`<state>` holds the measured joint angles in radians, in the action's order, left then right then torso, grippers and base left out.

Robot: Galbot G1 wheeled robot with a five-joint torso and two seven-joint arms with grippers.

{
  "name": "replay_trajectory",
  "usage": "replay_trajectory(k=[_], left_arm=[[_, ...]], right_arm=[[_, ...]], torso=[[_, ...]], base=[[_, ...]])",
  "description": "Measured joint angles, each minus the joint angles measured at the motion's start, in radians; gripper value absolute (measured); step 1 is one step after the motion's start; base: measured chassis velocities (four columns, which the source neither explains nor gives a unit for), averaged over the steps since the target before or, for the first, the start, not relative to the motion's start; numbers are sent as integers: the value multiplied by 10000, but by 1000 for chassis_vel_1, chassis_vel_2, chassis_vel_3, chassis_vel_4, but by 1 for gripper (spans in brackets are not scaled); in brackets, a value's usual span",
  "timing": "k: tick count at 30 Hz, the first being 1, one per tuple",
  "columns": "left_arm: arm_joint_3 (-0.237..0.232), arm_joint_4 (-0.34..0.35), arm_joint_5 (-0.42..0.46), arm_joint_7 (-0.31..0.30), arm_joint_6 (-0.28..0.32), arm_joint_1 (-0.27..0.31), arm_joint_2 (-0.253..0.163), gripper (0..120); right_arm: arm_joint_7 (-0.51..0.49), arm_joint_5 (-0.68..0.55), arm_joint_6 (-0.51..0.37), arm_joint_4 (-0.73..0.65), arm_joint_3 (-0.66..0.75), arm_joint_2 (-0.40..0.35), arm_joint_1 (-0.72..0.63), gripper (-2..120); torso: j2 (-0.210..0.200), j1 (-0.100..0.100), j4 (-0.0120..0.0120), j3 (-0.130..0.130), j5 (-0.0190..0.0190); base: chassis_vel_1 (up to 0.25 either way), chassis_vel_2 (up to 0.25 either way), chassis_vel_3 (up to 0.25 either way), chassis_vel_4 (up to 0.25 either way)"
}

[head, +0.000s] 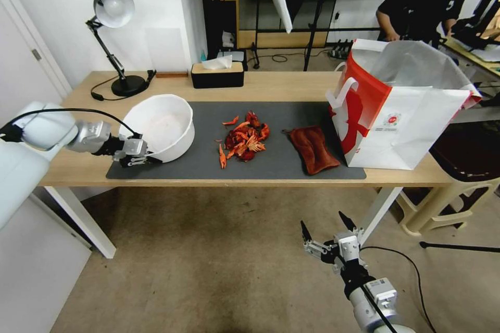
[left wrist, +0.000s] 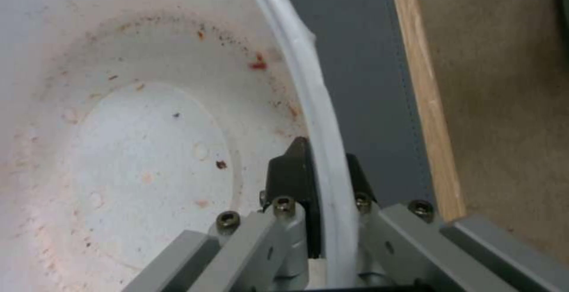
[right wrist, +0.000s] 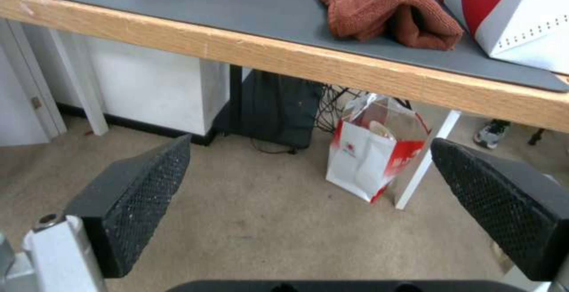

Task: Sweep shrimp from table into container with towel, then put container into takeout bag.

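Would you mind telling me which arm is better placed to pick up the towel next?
The right, probably. The left hand is shut on the container rim, while the right hand hangs open below the table edge, on the towel's side.

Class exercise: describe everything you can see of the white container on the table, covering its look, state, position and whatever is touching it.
The container is a round, deep white bowl with a thick rim, plastic by its look. It stands on the left end of the dark grey mat, tipped slightly, left of the shrimp. Inside it holds no shrimp, only reddish stains and specks on its wall and floor. The left gripper is shut on its near rim, one finger inside and one outside. Nothing else touches it.
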<state>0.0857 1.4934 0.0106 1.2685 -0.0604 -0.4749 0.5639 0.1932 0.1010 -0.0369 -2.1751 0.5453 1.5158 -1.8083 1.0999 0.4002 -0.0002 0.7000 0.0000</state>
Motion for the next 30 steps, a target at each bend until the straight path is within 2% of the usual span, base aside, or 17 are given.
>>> replay_trajectory(k=[2, 3, 6, 7, 10, 11, 13, 14, 15, 18, 19, 23, 24, 27, 28, 30], left_arm=[[391, 326, 58, 37, -182, -272, -130, 0], [391, 326, 58, 37, -182, -272, -130, 0], [1224, 1191, 151, 96, -541, -1013, -400, 0], [1224, 1191, 151, 96, -541, -1013, -400, 0], [1785, 2361, 302, 160, -1061, -1765, -650, 0], [1785, 2361, 302, 160, -1061, -1765, -650, 0], [1987, 3066, 338, 172, -1232, -2161, -796, 0], [2147, 3661, 424, 207, -1317, -2486, -918, 0], [2147, 3661, 424, 207, -1317, -2486, -918, 0], [2353, 4943, 497, 378, -1482, -3407, -1160, 0], [2353, 4943, 497, 378, -1482, -3407, -1160, 0], [2435, 6419, 67, 672, -1686, -4509, -1313, 0], [2435, 6419, 67, 672, -1686, -4509, -1313, 0], [2440, 7206, -400, 888, -1748, -5273, -1311, 0], [2440, 7206, -400, 888, -1748, -5273, -1311, 0], [2418, 7378, -856, 1010, -1942, -5829, -1230, 0]], right_arm=[[7, 3, 9, 3, -12, 3, 0, 100], [7, 3, 9, 3, -12, 3, 0, 100], [15, 17, 20, 5, -31, 18, -5, 100], [15, 17, 20, 5, -31, 18, -5, 100], [23, 31, 23, -2, -35, 23, -8, 100], [23, 31, 23, -2, -35, 23, -8, 100], [32, 34, 23, -18, -30, 25, -13, 100], [38, 37, 24, -32, -23, 35, -17, 100], [38, 37, 24, -32, -23, 35, -17, 100], [42, 66, 24, -66, -10, 75, -33, 100], [42, 66, 24, -66, -10, 75, -33, 100], [45, 91, 24, -105, 47, 109, -50, 100], [45, 91, 24, -105, 47, 109, -50, 100], [45, 82, 24, -141, 122, 116, -53, 100], [45, 82, 24, -141, 122, 116, -53, 100], [53, 41, 24, -185, 187, 116, -62, 100]], torso=[[0, 0, 2, 1, -1], [0, 0, 2, 1, -1], [0, -1, 4, 0, -1], [0, -1, 4, 0, -1], [1, -2, 2, 0, 0], [1, -2, 2, 0, 0], [0, -2, 0, 0, 0], [0, -2, 0, 0, 1], [0, -2, 0, 0, 1], [1, -3, 3, -1, 1], [1, -3, 3, -1, 1], [2, -2, 3, -1, 2], [2, -2, 3, -1, 2], [1, -3, 2, -1, 3], [1, -3, 2, -1, 3], [1, -3, 2, -1, 3]], base=[[0, 0, 0, 0], [0, 0, 0, 0], [0, 0, 0, 0], [0, 0, 0, 0], [0, 0, 0, 0], [0, 0, 0, 0], [0, 0, 0, 0], [0, 0, 0, 0], [0, 0, 0, 0], [0, 0, 0, 0], [0, 0, 0, 0], [0, 0, 0, 0], [0, 0, 0, 0], [0, 0, 0, 0], [0, 0, 0, 0], [0, 0, 0, 0]])
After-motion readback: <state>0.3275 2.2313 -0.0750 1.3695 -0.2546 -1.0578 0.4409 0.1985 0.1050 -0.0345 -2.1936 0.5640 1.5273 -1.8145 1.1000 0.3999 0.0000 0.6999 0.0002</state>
